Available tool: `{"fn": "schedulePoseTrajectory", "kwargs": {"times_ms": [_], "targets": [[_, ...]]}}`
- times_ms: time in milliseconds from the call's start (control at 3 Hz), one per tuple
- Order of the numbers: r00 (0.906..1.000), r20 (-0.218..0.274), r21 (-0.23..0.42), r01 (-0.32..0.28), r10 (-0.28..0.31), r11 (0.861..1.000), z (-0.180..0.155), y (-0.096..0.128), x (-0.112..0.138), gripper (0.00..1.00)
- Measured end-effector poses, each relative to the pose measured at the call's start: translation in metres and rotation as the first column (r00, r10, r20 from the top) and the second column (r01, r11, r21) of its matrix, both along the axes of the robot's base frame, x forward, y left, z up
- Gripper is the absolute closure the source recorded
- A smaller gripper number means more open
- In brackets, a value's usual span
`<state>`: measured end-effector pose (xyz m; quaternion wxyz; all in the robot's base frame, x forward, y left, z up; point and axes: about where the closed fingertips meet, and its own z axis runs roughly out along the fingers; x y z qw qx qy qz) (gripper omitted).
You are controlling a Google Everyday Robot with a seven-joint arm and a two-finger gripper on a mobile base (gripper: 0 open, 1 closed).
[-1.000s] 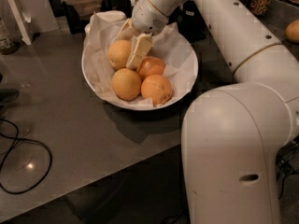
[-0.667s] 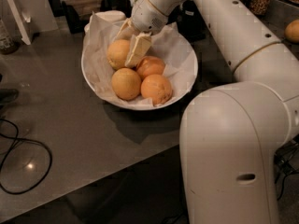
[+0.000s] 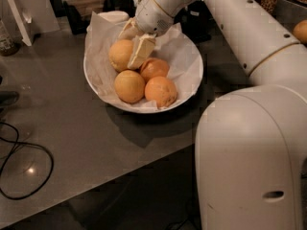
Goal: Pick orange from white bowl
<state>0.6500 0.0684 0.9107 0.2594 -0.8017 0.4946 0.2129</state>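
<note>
Camera view: one angle, looking down on the grey table [image 3: 72, 128], robot body at lower right.
White bowl [image 3: 144, 110]: sits on the table, lined with crinkled white paper [image 3: 187, 56], four fruits inside.
Orange [image 3: 117, 56]: pale yellow-orange, at the bowl's back-left, against the paper.
Other fruit: smaller yellow-orange one [image 3: 128, 86] at the bowl's front-left, touching the orange; two reddish-orange ones, one at the bowl's centre [image 3: 156, 68], one at its front [image 3: 160, 91].
Gripper [image 3: 128, 49]: down inside the bowl at its back-left, reaching in from the back-right rim.
Gripper state: cream fingers [image 3: 140, 51] closed on the orange; one lies along the orange's right flank, between it and the centre fruit, the other shows at the orange's back edge. Whether they press firmly cannot be told.
Key relation: orange lies between the fingers, a little toward the bowl's left rim from the gripper's middle.
Long axis: none, fruit is round.
Judgement: the coming move looks like a lift straight up; the centre fruit touching the near finger may be nudged.
</note>
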Motion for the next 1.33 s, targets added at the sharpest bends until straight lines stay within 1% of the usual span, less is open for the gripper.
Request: {"fn": "schedulePoseTrajectory", "kwargs": {"times_ms": [333, 667, 1000, 1333], "targets": [[0.9987, 0.044, 0.125, -0.032, 0.027, 0.992, 0.039, -0.005, -0.032, 1.0], [0.9936, 0.103, 0.261, -0.072, 0.046, 0.963, 0.089, -0.017, -0.076, 1.0], [0.9831, 0.174, 0.373, -0.121, 0.059, 0.92, 0.14, -0.036, -0.131, 1.0], [0.9693, 0.235, 0.399, -0.164, 0.072, 0.902, 0.162, -0.046, -0.173, 1.0]]}}
